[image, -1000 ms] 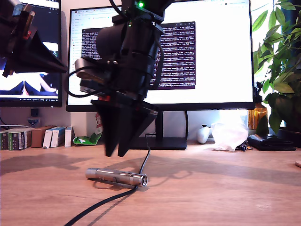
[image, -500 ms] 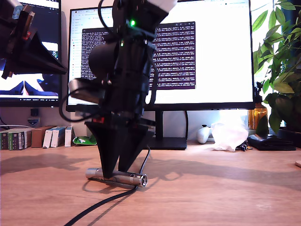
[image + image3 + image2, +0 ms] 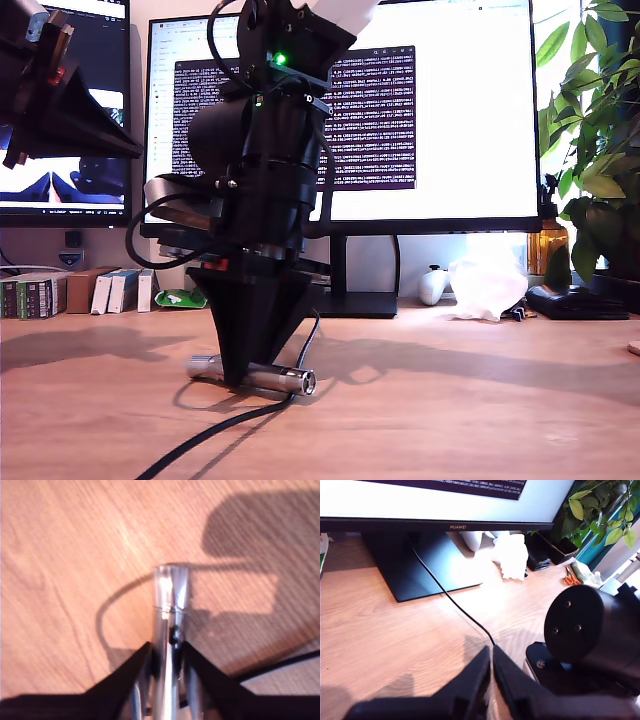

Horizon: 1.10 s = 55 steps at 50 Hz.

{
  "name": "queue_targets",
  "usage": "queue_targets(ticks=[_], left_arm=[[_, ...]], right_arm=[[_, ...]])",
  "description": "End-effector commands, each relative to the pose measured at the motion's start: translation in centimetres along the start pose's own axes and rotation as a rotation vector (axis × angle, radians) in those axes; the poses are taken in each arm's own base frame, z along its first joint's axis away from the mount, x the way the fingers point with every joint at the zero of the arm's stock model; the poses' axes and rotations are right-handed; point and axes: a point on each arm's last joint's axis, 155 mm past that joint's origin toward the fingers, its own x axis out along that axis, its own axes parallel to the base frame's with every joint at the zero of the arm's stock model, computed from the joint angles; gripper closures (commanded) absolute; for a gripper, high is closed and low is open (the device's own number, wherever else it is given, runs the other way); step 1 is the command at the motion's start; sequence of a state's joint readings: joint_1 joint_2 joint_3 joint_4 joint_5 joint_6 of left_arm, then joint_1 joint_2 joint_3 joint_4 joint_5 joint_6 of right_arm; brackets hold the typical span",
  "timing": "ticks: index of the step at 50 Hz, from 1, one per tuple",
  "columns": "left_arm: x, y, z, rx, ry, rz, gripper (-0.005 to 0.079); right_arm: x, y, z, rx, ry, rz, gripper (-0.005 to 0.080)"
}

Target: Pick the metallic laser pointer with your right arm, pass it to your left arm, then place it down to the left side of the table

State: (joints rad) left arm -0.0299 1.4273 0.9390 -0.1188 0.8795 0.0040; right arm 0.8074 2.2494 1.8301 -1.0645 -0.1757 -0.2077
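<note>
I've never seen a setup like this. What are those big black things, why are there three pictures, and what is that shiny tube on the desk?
The black things are two robot arms, each ending in a pincer called a gripper. One picture comes from a camera standing on the desk; the other two come from small cameras riding on the grippers themselves. My second gripper is down at the wooden table, its pointed tips on either side of the metallic laser pointer, which lies on the wood. Its own camera shows the same silver tube between the tips. My first gripper, tips nearly together and empty, waits raised at the exterior view's upper left. Behind stand monitors, a plant and a black cable.
</note>
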Motion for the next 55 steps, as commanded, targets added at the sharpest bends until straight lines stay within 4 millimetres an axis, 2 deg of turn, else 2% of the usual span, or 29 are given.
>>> queue_targets(ticks=[1, 7, 15, 23, 34, 44, 52, 55], left_arm=[[-0.2, -0.2, 0.4, 0.02, -0.013, -0.002, 0.0765], [-0.2, -0.3, 0.5, 0.023, -0.015, -0.003, 0.0764], [-0.2, -0.3, 0.6, 0.028, -0.019, -0.006, 0.0764], [-0.2, -0.4, 1.1, 0.04, -0.037, -0.009, 0.0753], [-0.6, -0.7, 2.5, 0.064, -0.085, -0.037, 0.0753], [-2.0, -2.8, 4.7, 0.124, -0.164, -0.172, 0.0751], [-3.6, -6.5, 5.7, 0.216, -0.197, -0.368, 0.0751], [-4.2, -7.7, 5.9, 0.273, -0.205, -0.428, 0.0751]], right_arm=[[2.0, 0.3, -0.6, -0.012, 0.039, 0.009, 0.0763], [1.7, 0.2, -0.3, -0.022, 0.026, 0.007, 0.0763], [-0.6, -0.3, 1.5, -0.038, -0.063, -0.014, 0.0763], [-4.5, -1.3, 3.3, -0.031, -0.191, -0.034, 0.0763], [-10.7, -3.2, 4.3, -0.005, -0.342, -0.07, 0.0763], [-16.6, -5.0, 4.3, -0.006, -0.474, -0.129, 0.0763], [-21.4, -5.4, 4.7, -0.042, -0.596, -0.186, 0.0763], [-23.4, -5.0, 5.0, -0.059, -0.655, -0.197, 0.0763]])
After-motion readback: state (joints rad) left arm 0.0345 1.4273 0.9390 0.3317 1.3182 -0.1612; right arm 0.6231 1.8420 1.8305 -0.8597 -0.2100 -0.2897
